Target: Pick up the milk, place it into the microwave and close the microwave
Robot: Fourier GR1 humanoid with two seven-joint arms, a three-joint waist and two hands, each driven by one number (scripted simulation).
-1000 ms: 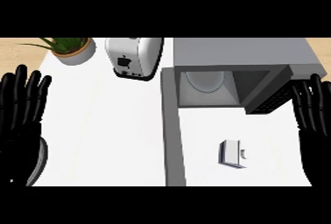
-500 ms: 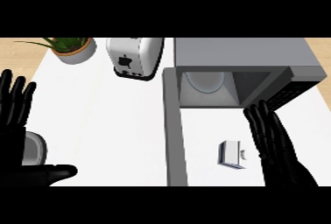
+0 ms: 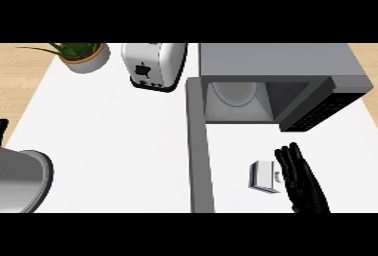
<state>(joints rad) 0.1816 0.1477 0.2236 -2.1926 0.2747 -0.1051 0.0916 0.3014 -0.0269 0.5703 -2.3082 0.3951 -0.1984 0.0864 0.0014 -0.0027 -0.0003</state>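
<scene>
The milk (image 3: 263,176) is a small white carton lying on the counter in front of the microwave (image 3: 280,62). The microwave stands open, its door (image 3: 196,150) swung out toward me and seen edge-on, with a round plate (image 3: 236,93) inside the cavity. My right hand (image 3: 300,179) is open with straight fingers, just right of the milk and close to its side; whether they touch is unclear. Of my left hand (image 3: 3,130) only a dark sliver shows at the left edge, above a grey metal object on the counter.
A toaster (image 3: 154,66) stands at the back, left of the microwave. A potted plant (image 3: 80,54) sits in the back left corner. The microwave's dark control panel (image 3: 319,111) juts out right of the cavity. White counter (image 3: 111,140) spreads left of the door.
My right hand has come down and left from beside the microwave to the milk's right side. My left hand has slid out past the left edge, leaving only a dark sliver in view.
</scene>
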